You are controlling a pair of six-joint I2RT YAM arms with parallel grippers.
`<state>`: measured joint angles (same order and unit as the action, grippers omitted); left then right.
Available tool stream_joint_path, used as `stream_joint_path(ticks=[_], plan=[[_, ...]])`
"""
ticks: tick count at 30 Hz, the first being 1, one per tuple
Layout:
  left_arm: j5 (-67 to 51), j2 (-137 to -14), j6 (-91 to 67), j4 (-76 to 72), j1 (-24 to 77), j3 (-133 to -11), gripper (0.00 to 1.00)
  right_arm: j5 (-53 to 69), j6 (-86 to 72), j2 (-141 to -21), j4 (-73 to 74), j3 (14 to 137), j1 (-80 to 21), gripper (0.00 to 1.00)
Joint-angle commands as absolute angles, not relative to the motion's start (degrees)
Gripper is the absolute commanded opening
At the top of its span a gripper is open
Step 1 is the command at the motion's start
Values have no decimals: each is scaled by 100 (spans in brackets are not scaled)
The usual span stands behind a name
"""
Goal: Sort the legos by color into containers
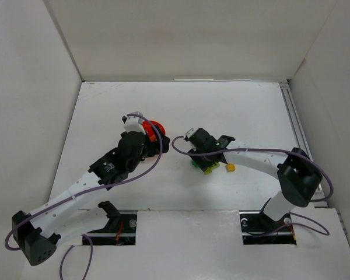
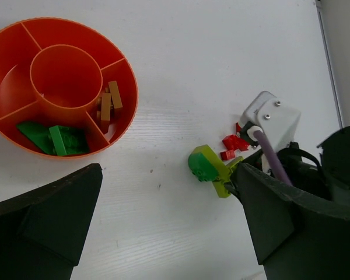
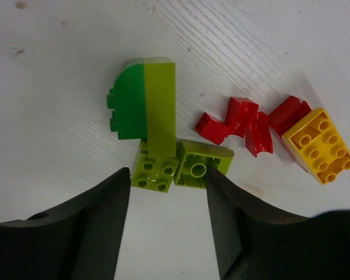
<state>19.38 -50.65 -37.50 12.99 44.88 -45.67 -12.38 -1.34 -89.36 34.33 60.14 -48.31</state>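
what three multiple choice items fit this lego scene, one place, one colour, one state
1. Where in the bowl do the brown bricks lie? A centre cup B outer compartment C on the rim
2. Right wrist view: the studded brick right of the red pieces is A yellow B blue C white
3. The left gripper is: A open, empty B shut on a brick C shut on the rim
B: they sit in a side segment. A: its studs are yellow. A: fingers wide apart, nothing between.
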Motion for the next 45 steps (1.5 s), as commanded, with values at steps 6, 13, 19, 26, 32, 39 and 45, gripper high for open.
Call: stream_joint_path(ticks=[6, 13, 19, 26, 32, 39, 45], plan=[[1819, -5098, -3604, 1292, 4474, -4491, 100, -1564, 316, -9369, 3182, 6372, -4887, 56], [1872, -5150, -3551, 1344, 4474, -4544, 100, -1354, 587, -9641, 2892, 6425, -4887, 47], [1925, -5150, -3551, 1345, 4474, -4544, 100, -1230, 589, -9800, 2830, 6425, -4887, 48], [1986, -5098, -3551, 1397, 4474, -4544, 100, -1063, 703, -9914, 2532, 6363, -4887, 52], [1986, -4993, -3551, 1450, 4474, -4544, 100, -1063, 633, -9967, 2408, 6363, -4887, 41], [1882, -4992, -3551, 1503, 4474, -4597, 100, -1011, 571, -9739, 2355, 6311, -4816, 18], [1223, -4992, -3410, 1108, 4474, -4597, 100, -862, 379, -8906, 2102, 6188, -4764, 7]])
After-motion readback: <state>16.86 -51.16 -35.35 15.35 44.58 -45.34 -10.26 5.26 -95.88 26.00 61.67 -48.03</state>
